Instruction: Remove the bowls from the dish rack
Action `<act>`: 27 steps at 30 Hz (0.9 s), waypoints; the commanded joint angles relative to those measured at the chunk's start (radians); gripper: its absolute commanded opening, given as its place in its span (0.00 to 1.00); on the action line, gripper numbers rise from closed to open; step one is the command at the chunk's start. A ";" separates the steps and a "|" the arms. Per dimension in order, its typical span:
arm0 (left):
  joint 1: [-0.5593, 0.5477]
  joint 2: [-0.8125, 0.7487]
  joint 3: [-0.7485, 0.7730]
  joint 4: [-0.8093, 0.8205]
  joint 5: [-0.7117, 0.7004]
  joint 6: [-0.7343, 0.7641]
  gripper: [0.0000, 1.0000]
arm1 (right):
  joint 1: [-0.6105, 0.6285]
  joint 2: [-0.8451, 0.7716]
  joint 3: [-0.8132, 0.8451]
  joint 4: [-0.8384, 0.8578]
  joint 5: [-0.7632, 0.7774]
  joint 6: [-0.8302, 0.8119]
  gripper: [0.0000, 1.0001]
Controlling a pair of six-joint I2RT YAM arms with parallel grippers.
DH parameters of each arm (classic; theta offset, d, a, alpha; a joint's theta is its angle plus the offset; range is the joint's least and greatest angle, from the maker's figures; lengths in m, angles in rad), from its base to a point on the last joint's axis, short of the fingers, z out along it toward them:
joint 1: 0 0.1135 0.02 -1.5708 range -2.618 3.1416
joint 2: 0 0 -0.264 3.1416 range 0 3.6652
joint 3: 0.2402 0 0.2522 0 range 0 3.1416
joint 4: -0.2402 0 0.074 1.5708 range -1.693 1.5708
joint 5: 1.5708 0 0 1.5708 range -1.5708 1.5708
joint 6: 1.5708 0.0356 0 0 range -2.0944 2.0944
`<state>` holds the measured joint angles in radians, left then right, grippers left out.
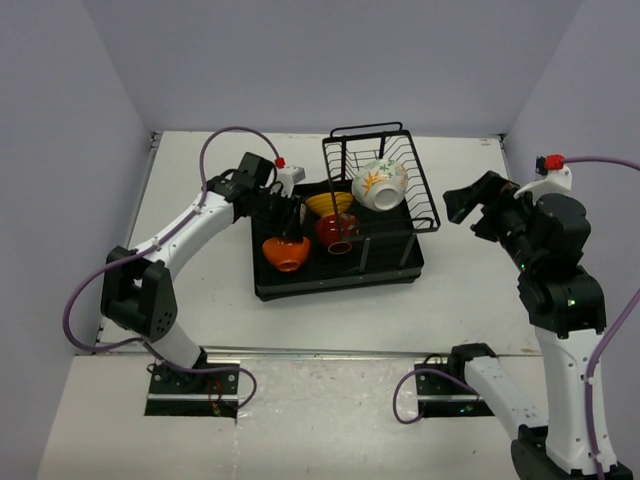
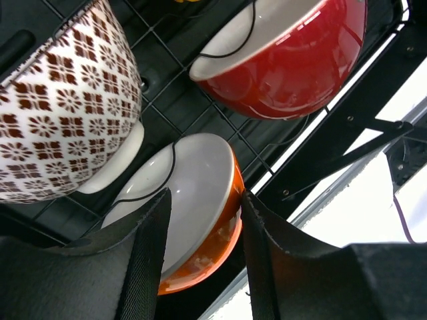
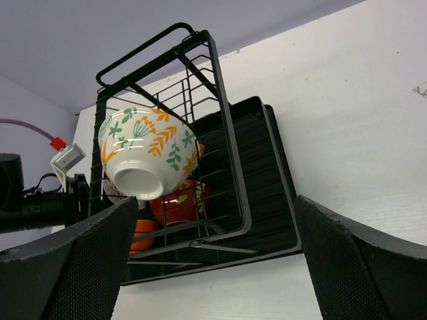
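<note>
The black dish rack (image 1: 385, 262) stands mid-table with its wire basket at the back. In it are the orange bowl (image 1: 285, 252), the red bowl (image 1: 335, 232), the yellow bowl (image 1: 328, 203) and the flowered white bowl (image 1: 380, 185). My left gripper (image 1: 291, 225) is just above the orange bowl. In the left wrist view its jaws (image 2: 205, 200) are partly open astride the orange bowl's (image 2: 217, 223) rim, one finger over the white inside, the other at the orange outside. The brown-patterned bowl (image 2: 60, 100) and the red bowl (image 2: 293, 60) lie beside it. My right gripper (image 1: 468, 212) is open and empty, right of the rack.
In the right wrist view the flowered bowl (image 3: 143, 153) leans on its side in the wire basket (image 3: 223, 120), with the red bowl (image 3: 175, 203) and the orange bowl (image 3: 141, 233) below. White table (image 1: 470, 290) lies right of and in front of the rack. Grey walls enclose the table.
</note>
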<state>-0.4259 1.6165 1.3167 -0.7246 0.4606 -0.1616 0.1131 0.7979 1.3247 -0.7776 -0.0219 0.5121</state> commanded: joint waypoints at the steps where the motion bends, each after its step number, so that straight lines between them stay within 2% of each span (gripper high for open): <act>1: 0.007 0.020 0.053 -0.067 -0.046 -0.001 0.47 | 0.007 -0.002 -0.012 0.026 -0.026 -0.003 0.99; 9: 0.007 -0.001 0.033 -0.104 -0.031 -0.039 0.45 | 0.007 -0.032 -0.041 0.040 -0.010 0.000 0.99; 12: 0.007 -0.007 0.024 -0.117 -0.020 -0.055 0.37 | 0.007 -0.039 -0.050 0.044 -0.006 -0.001 0.99; 13: 0.007 -0.010 0.013 -0.118 -0.019 -0.065 0.31 | 0.007 -0.037 -0.051 0.046 -0.004 -0.001 0.99; 17: 0.006 -0.033 -0.030 -0.119 -0.010 -0.081 0.24 | 0.007 -0.040 -0.053 0.044 -0.004 -0.003 0.99; 27: 0.004 -0.035 -0.097 -0.162 -0.025 -0.101 0.25 | 0.007 -0.049 -0.064 0.046 -0.010 0.000 0.99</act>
<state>-0.4313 1.5852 1.2766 -0.7132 0.5163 -0.2485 0.1135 0.7559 1.2652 -0.7628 -0.0288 0.5129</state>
